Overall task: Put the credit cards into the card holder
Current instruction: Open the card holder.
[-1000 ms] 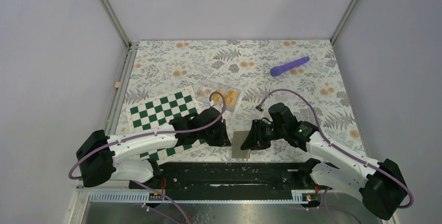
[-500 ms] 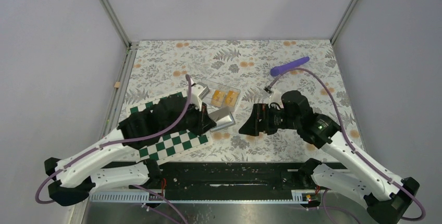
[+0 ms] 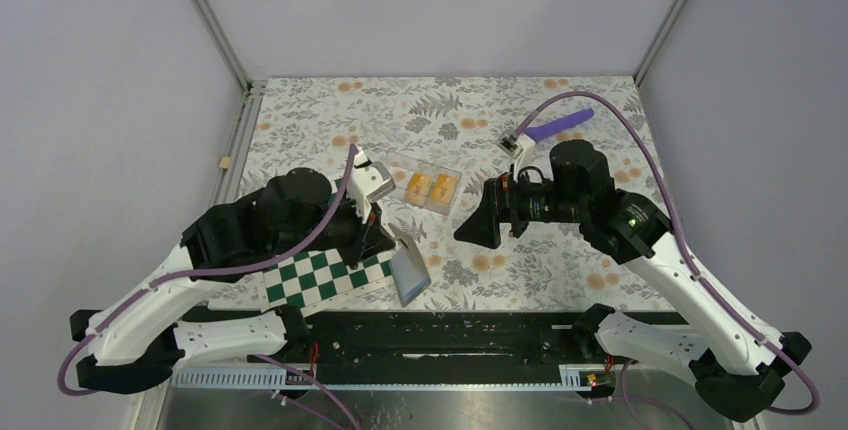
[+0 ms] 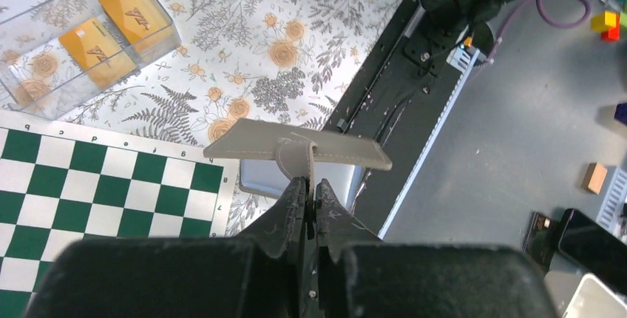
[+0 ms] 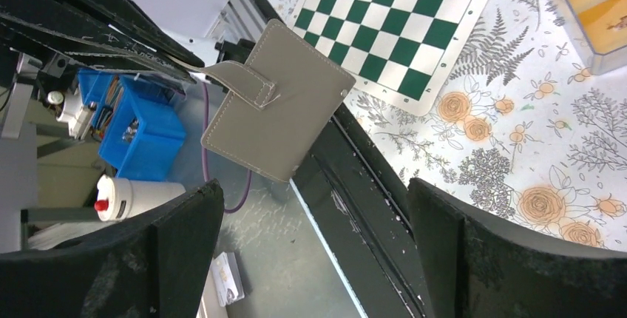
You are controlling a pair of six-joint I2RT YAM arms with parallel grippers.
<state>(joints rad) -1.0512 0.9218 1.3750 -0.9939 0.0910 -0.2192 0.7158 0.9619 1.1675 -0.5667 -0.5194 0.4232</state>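
The card holder (image 3: pixel 408 272) is a grey-brown leather wallet hanging in the air over the table's near edge. My left gripper (image 4: pixel 309 185) is shut on its closing strap, and the wallet's body (image 4: pixel 296 144) lies crosswise beyond the fingertips. Two orange credit cards (image 3: pixel 418 188) (image 3: pixel 443 186) lie in a clear plastic tray (image 3: pixel 400 165) behind it; the left wrist view shows them too (image 4: pixel 92 48) (image 4: pixel 137 11). My right gripper (image 3: pixel 470 230) stands wide open to the right of the holder, apart from it. In the right wrist view the holder (image 5: pixel 288 103) hangs ahead of the right gripper (image 5: pixel 312 185).
A green-and-white chessboard (image 3: pixel 320 275) lies on the floral cloth under my left arm. A purple rod (image 3: pixel 560 125) lies at the back right. The black rail (image 3: pixel 450 335) runs along the near edge.
My right gripper let go of the card holder, opened wide and drew back up to the right. My left arm lifted the holder by its strap higher above the table.
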